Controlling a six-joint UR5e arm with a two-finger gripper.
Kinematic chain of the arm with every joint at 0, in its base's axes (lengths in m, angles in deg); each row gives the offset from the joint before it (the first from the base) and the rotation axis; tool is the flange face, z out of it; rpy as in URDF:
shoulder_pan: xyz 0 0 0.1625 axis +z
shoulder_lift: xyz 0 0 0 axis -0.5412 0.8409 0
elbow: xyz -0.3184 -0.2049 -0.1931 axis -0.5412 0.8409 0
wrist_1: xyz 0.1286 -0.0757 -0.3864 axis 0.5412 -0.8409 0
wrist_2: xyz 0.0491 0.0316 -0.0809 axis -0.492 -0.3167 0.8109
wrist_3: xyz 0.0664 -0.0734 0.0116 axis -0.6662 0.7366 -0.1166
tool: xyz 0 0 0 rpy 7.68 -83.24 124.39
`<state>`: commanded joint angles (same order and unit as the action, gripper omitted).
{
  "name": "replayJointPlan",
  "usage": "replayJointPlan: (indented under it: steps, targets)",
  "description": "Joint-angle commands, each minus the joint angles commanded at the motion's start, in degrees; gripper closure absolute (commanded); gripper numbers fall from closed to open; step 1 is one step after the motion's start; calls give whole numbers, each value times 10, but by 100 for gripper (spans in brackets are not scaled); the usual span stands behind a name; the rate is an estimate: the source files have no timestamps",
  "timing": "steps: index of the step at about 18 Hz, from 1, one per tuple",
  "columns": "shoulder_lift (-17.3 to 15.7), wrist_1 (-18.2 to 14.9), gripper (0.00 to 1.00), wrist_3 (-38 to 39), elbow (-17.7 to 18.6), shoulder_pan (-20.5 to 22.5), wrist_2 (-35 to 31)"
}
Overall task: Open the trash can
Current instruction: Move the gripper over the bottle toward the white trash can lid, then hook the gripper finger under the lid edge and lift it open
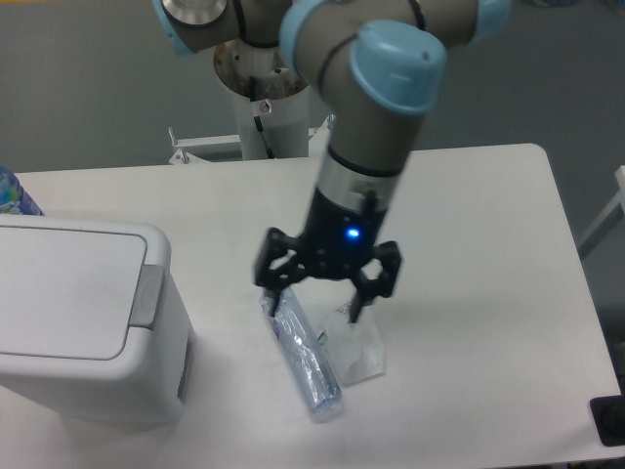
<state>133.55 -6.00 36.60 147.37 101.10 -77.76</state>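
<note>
The trash can (83, 327) is a big white box at the left edge of the table, its flat lid down and a grey push tab (148, 295) on its right rim. My gripper (316, 305) hangs over the middle of the table, to the right of the can and well apart from it. Its two black fingers (362, 298) are spread wide with nothing between them. It hovers high above a bottle and a plastic bag.
A clear plastic bottle (303, 354) lies on the table right of the can, with a crumpled clear plastic bag (356, 347) beside it. A blue patterned object (14, 192) peeks in at the far left. The arm's pedestal (269, 98) stands at the back.
</note>
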Motion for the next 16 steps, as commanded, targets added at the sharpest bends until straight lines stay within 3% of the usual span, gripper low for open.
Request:
replayJointPlan:
  steps: [4, 16]
  targets:
    - [-19, 39, 0, 23, 33, -30, 0]
    - [-12, 58, 0, 28, 51, -38, -4]
